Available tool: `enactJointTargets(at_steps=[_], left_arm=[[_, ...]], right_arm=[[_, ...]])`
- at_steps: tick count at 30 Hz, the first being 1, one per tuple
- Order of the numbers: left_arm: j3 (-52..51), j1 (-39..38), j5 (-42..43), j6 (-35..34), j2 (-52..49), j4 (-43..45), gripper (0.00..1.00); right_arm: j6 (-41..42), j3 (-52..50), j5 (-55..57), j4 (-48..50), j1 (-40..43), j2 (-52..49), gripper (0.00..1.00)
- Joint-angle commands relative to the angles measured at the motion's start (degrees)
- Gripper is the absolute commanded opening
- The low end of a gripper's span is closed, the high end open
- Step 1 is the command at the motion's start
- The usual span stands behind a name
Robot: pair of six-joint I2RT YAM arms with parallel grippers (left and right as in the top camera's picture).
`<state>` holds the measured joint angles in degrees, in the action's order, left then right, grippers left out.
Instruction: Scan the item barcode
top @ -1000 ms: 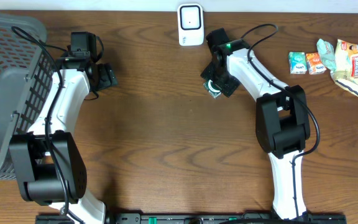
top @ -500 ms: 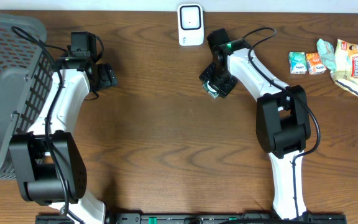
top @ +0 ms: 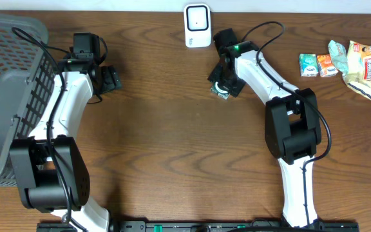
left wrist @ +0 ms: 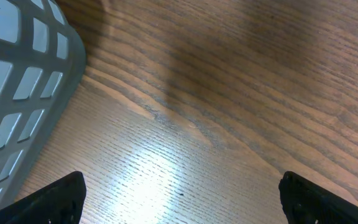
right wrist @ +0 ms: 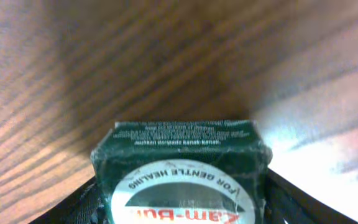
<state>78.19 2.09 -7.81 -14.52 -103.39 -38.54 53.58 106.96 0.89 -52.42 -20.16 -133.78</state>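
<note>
- Right wrist view puts the green Zam-Buk box (right wrist: 182, 149) squarely between the two dark fingers (right wrist: 82, 202), its round white label turned toward the lens.
- Your right gripper (top: 224, 86) is clamped on that box, with a finger pressed against each side wall. Whether the box is lifted or resting on the table (top: 172, 142) cannot be told.
- Overhead view places the box just in front of the white barcode scanner (top: 198, 26), near it but apart from it.
- Your left gripper (left wrist: 182, 202) hangs wide open and empty over bare wood, beside the grey basket (left wrist: 17, 93).
- Expect a small carton like this to be light. Its thin card walls will likely dent or bow if you squeeze hard.
- The printed faces look smooth, with what may be a film wrap over them, so the box could slip or twist between the pads when you tilt the wrist.
- Keep your hold across the two opposite side walls, low and centred, where the card is probably stiffest near the folded edges.
- No barcode shows on the faces in view, so you cannot yet say which side carries it. Make sure the fingers do not cover it when you turn that side to the scanner.
</note>
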Motion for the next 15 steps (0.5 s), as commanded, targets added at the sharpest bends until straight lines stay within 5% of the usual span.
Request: enactJointTargets(at_steps=[1,15], left_arm=[[-0.3,0.0,-0.3,0.8,0.0,0.0,0.97],[-0.3,0.0,-0.3,0.8,0.0,0.0,0.97]], right_arm=[[-4.6,-1.7,1.6,0.4,0.0,-1.6,0.64],[-5.0,-1.6,0.0,-1.0,-1.2,-1.6,0.59]])
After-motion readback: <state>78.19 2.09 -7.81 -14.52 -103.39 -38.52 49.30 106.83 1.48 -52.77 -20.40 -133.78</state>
